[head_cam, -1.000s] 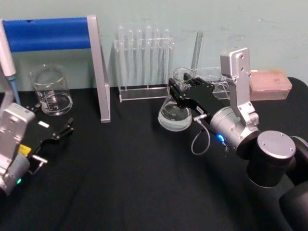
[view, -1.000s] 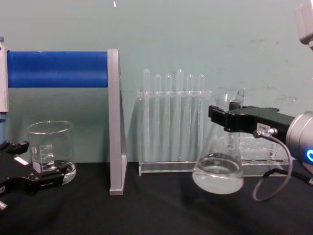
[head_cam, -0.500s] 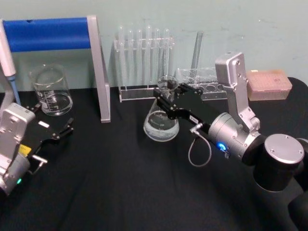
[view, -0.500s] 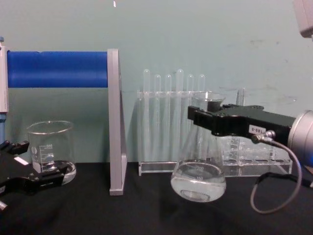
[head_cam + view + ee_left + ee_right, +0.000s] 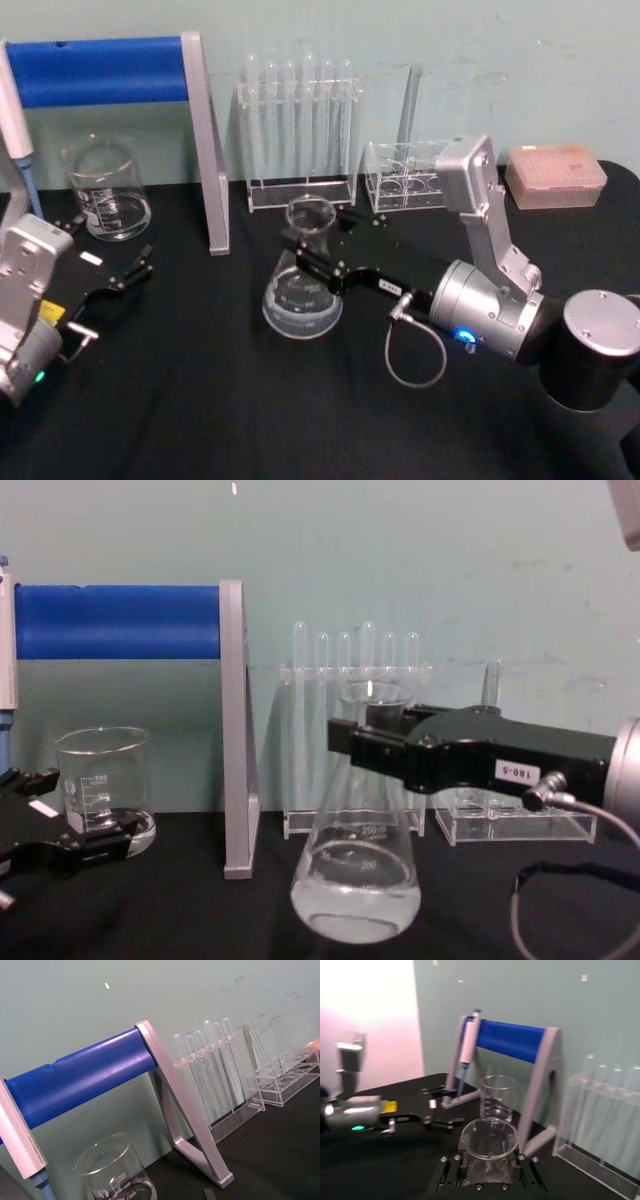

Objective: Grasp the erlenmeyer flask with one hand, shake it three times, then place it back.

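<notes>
Head view: pinches the erlenmeyer flask [image 5: 300, 302] by its neck in the right end effector [image 5: 311, 257] at centre; holds the left end effector [image 5: 118, 295] spread at nine o'clock.

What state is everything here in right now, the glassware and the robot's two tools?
Right tool: shut on the neck of the flask.
Flask: upright, a little clear liquid at the bottom.
Left tool: open, holding nothing, at the left of the table.
Beaker: upright on the table, untouched.
Test tubes: upside down in their clear rack.
</notes>
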